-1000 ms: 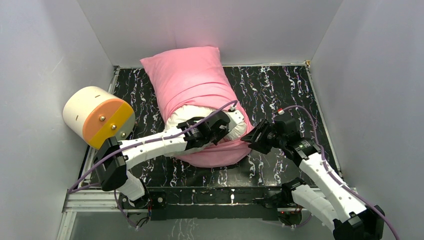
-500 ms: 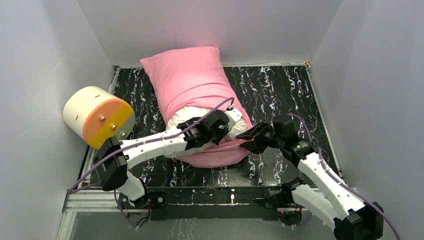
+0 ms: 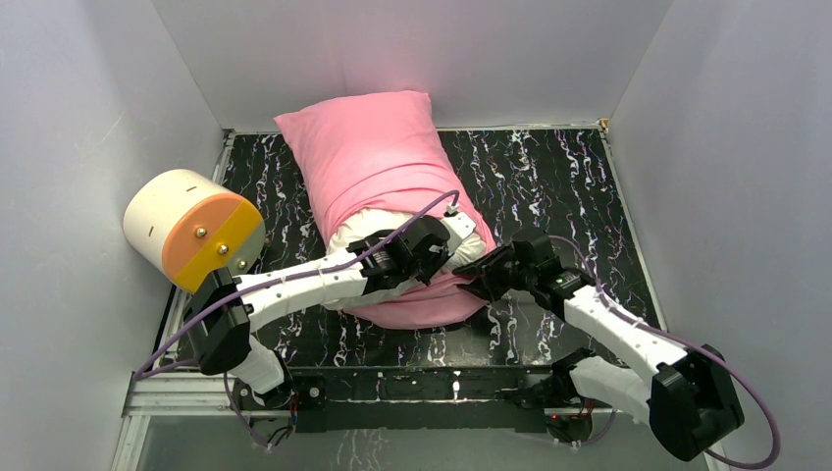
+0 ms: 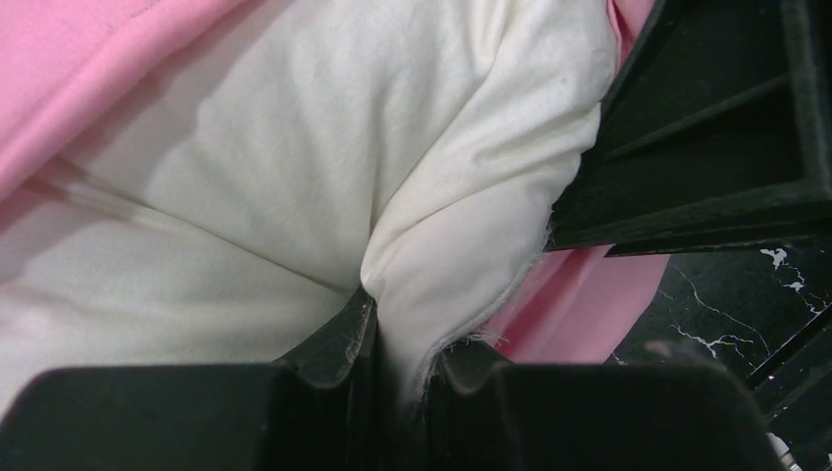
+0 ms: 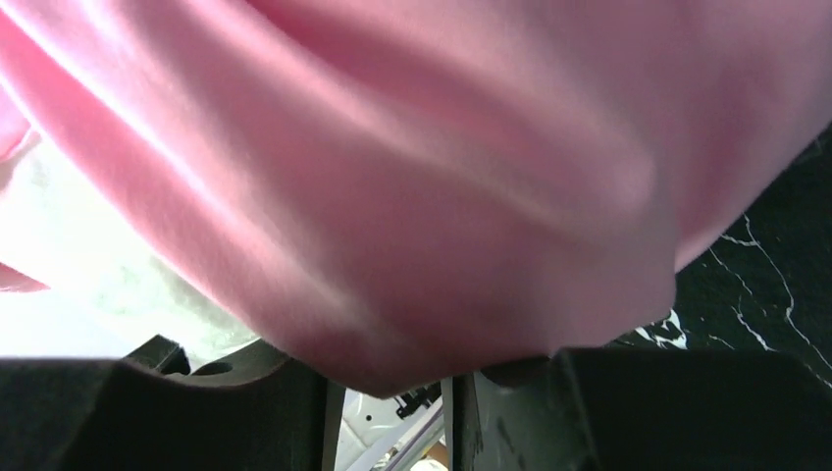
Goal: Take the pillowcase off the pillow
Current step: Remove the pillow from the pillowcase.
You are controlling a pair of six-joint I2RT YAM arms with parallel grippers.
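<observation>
left hand (image 4: pixel 397 343) pinched tight on pillow (image 4: pixel 294 167) corner = anchor | right hand (image 5: pixel 388 392) straddles pillowcase (image 5: pixel 412 196) hem, jaws half apart, can't tell if clamped | likely next: peel it off

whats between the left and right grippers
a bare white corner of the pillow, with the pink pillowcase edge beside it; clearest in the left wrist view

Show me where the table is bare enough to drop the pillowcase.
Widest bare table: far right, between the pillowcase and the right wall. A narrower strip lies between the pillowcase and the cylinder. Crowded: near centre, where the left gripper and right gripper meet the pillow.
</observation>
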